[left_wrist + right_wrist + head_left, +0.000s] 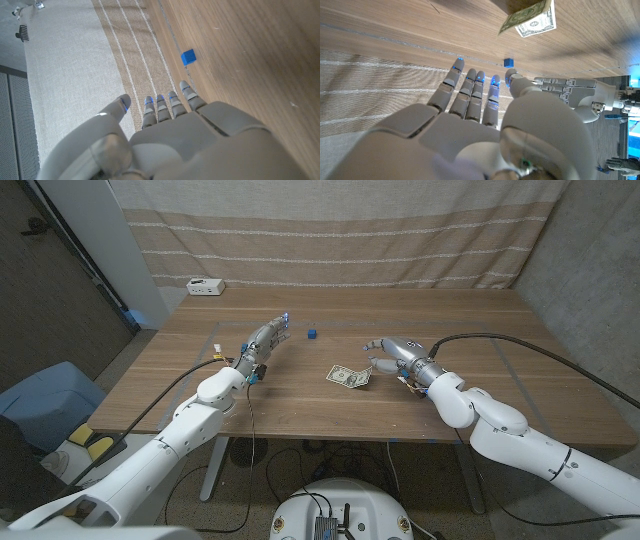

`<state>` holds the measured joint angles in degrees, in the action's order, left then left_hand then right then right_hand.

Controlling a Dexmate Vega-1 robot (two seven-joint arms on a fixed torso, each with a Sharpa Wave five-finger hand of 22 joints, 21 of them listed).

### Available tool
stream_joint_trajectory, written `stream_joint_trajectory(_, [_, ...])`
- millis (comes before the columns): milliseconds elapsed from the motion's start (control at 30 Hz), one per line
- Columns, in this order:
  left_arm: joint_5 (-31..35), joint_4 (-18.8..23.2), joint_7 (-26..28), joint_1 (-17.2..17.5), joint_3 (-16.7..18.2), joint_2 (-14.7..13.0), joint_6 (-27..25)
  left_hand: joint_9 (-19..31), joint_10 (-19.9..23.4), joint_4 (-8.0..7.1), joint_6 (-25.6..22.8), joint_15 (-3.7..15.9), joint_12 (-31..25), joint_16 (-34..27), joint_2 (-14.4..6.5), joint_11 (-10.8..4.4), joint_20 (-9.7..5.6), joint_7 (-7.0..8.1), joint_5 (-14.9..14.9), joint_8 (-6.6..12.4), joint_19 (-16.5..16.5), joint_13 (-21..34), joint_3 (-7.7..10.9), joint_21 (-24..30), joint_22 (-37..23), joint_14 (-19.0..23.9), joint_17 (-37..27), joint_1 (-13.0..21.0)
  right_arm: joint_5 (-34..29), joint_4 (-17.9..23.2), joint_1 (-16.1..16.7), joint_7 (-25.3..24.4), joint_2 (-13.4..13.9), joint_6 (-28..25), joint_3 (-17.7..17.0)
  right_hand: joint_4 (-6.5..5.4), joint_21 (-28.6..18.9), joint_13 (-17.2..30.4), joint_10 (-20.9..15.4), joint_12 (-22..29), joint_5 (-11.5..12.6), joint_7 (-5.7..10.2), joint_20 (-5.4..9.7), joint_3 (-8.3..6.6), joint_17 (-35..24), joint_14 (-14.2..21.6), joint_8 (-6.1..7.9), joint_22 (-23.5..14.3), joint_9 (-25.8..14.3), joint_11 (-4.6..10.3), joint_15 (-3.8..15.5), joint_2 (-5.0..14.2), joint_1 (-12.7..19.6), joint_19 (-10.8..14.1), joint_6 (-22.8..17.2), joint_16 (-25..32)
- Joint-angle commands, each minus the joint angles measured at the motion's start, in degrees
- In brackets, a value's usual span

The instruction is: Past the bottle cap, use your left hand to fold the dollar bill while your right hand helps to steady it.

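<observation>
A dollar bill (347, 376) lies on the wooden table (480, 320) near its middle, creased, with one part bent over; the right wrist view shows the bill (530, 20) too. A small blue cube (312, 333) sits farther back, also seen as the cube (188, 57) and the cube (508, 62). My left hand (268, 337) hovers left of the cube, fingers stretched out and holding nothing, well apart from the bill. My right hand (392, 355) is just right of the bill, fingers spread and loosely curved, empty. My left hand (570, 90) also appears beyond my right hand (470, 110).
A white box (205, 285) stands at the table's back left corner. A striped curtain (340, 230) hangs behind the table. A blue bin (45, 400) sits on the floor to the left.
</observation>
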<state>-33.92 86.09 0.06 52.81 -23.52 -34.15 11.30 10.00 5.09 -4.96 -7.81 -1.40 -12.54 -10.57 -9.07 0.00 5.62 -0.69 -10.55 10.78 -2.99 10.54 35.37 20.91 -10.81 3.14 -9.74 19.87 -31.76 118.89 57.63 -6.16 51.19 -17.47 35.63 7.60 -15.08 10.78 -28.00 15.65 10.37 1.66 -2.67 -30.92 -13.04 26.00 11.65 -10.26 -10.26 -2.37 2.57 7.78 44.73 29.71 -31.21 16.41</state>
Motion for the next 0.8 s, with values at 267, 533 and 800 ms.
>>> stream_joint_trajectory(267, [-0.07,-1.36,-0.75,-0.97,-0.45,0.61,0.0,0.26,0.49,0.21,-0.03,0.18,0.28,0.3,0.23,-0.16,-0.24,-0.15,0.02,-0.16,-0.24,0.12,0.2,0.01,-0.27,-0.27,-0.05,-0.63,-3.42,0.12,0.48,0.87,-0.79,-0.97,0.7,1.21,-0.17,0.26,-1.27,-0.32,-0.16,0.85,0.41,0.67,-0.09,0.48,0.01,-0.21,-0.36,1.05,1.77,-0.33,1.57,0.73,-1.2,0.48])
stream_joint_trajectory(533, [0.06,-1.51,-0.99,-1.29,-0.56,0.54,-0.08,0.26,0.62,0.36,0.03,0.1,0.34,0.44,0.31,-0.19,-0.17,-0.07,0.02,-0.2,-0.06,0.13,0.21,-0.14,-0.27,-0.72,-0.03,-0.82,-4.01,0.49,0.97,1.41,-1.13,-1.2,1.05,1.3,-0.17,0.31,-2.63,-0.21,-0.2,1.49,0.6,1.91,-0.29,0.69,0.51,-0.24,-0.39,2.07,2.35,-0.83,1.74,1.07,-3.29,0.7])
stream_joint_trajectory(800, [-0.06,-0.98,-0.98,-0.95,-0.42,0.16,-0.33,0.26,0.77,0.49,0.03,0.16,0.37,0.43,0.31,-0.1,-0.04,-0.05,0.02,-0.21,0.06,0.13,0.25,-0.25,-0.28,-0.77,-0.01,-0.95,-4.8,0.34,1.15,2.09,-1.47,-1.54,1.75,1.49,-0.17,0.34,-3.52,-0.29,-0.1,2.31,0.62,3.11,-0.38,1.04,0.69,-0.26,-0.39,3.26,3.37,-1.45,1.98,1.38,-4.72,0.91])
